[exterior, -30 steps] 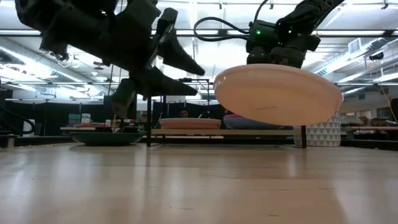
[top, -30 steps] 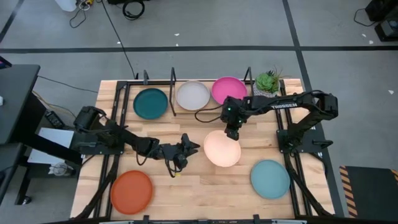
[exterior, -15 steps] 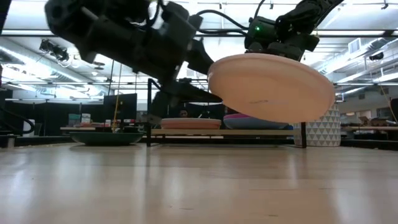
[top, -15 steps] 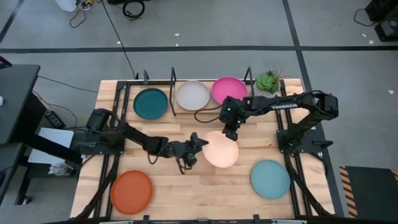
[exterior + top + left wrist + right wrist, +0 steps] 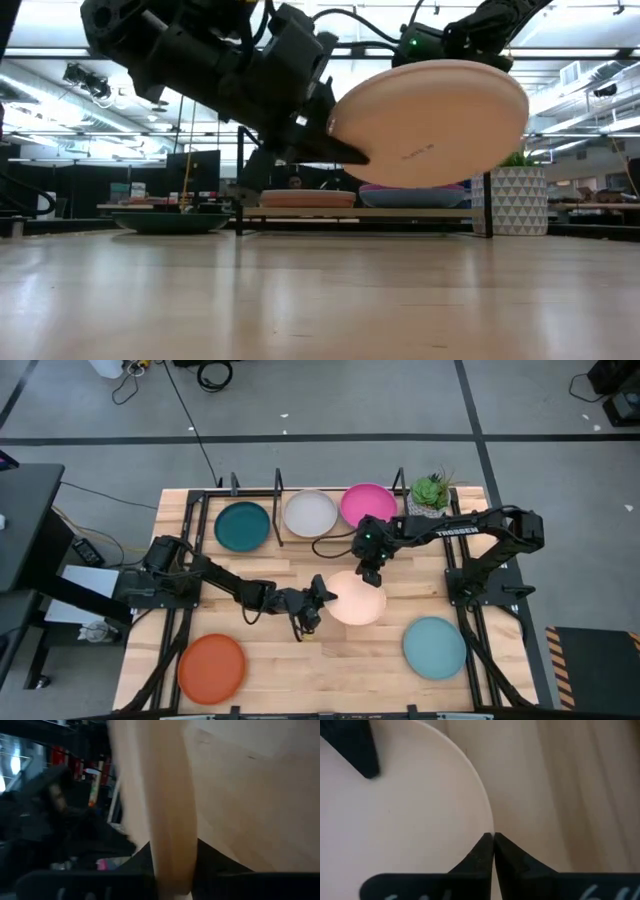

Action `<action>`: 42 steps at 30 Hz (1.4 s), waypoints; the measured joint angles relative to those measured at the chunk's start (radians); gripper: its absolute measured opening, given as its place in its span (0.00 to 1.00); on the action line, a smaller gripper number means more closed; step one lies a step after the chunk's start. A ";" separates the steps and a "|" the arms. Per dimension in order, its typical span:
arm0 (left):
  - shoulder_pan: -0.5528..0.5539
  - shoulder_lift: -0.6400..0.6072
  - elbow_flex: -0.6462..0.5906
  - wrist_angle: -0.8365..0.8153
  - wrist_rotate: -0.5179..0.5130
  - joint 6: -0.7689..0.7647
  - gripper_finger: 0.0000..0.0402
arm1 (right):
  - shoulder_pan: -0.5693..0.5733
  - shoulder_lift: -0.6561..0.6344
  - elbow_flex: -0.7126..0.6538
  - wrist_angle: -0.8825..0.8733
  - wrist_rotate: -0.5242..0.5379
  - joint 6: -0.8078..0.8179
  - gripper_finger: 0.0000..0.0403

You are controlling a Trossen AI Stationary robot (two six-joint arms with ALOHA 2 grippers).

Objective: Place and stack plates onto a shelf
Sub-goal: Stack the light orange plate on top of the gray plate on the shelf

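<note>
Fingers of the right gripper (image 5: 371,576) pinch the far rim of the peach plate (image 5: 357,598), which I see held tilted above the desk (image 5: 330,660) in front of the shelf (image 5: 278,510). Left gripper (image 5: 322,592): its fingers straddle the plate's opposite edge, clamped on the rim. Grey and magenta (image 5: 368,504) plates sit in the shelf.
</note>
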 joint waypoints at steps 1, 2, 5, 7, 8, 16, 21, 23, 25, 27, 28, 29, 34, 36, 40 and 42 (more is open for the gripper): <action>0.001 0.000 -0.001 -0.010 0.002 -0.004 0.16 | 0.000 0.000 0.000 0.012 0.012 -0.002 0.06; 0.001 0.000 -0.001 -0.013 0.002 -0.005 0.15 | 0.000 0.000 0.000 0.021 0.020 -0.004 0.08; 0.000 0.000 -0.001 -0.012 0.003 -0.008 0.15 | 0.000 -0.006 0.019 0.019 0.042 -0.007 0.14; -0.009 0.000 -0.001 -0.013 0.001 -0.009 0.15 | 0.000 -0.019 0.056 -0.035 0.067 -0.017 0.17; -0.014 0.000 -0.001 -0.014 0.001 -0.011 0.15 | 0.002 -0.025 0.078 -0.065 0.088 -0.025 0.19; -0.050 -0.009 -0.001 -0.079 -0.169 -0.109 0.15 | 0.172 -0.158 0.148 -0.119 0.306 -0.194 0.30; -0.048 -0.019 -0.001 -0.130 -0.287 -0.133 0.15 | 0.335 -0.184 0.140 -0.101 0.435 -0.315 0.31; -0.048 -0.025 -0.001 -0.136 -0.323 -0.120 0.15 | 0.383 -0.182 0.140 -0.108 0.438 -0.321 0.32; -0.048 -0.038 -0.001 -0.144 -0.349 -0.109 0.15 | 0.419 -0.172 0.140 -0.110 0.439 -0.320 0.32; -0.053 -0.060 -0.001 -0.147 -0.348 -0.109 0.15 | 0.446 -0.160 0.139 -0.131 0.443 -0.318 0.34; -0.054 -0.070 0.000 -0.147 -0.343 -0.109 0.15 | 0.454 -0.150 0.139 -0.140 0.444 -0.318 0.35; -0.055 -0.080 0.000 -0.159 -0.332 -0.113 0.15 | 0.460 -0.142 0.139 -0.135 0.439 -0.318 0.36; -0.071 -0.128 -0.002 -0.217 -0.307 -0.140 0.15 | 0.472 -0.106 0.140 -0.125 0.415 -0.317 0.41; -0.072 -0.139 -0.002 -0.240 -0.289 -0.166 0.15 | 0.472 -0.103 0.141 -0.130 0.423 -0.322 0.41; -0.071 -0.146 -0.001 -0.281 -0.277 -0.193 0.15 | 0.472 -0.121 0.140 -0.132 0.475 -0.325 0.40; -0.070 -0.147 0.000 -0.303 -0.256 -0.203 0.15 | 0.473 -0.142 0.139 -0.132 0.506 -0.339 0.40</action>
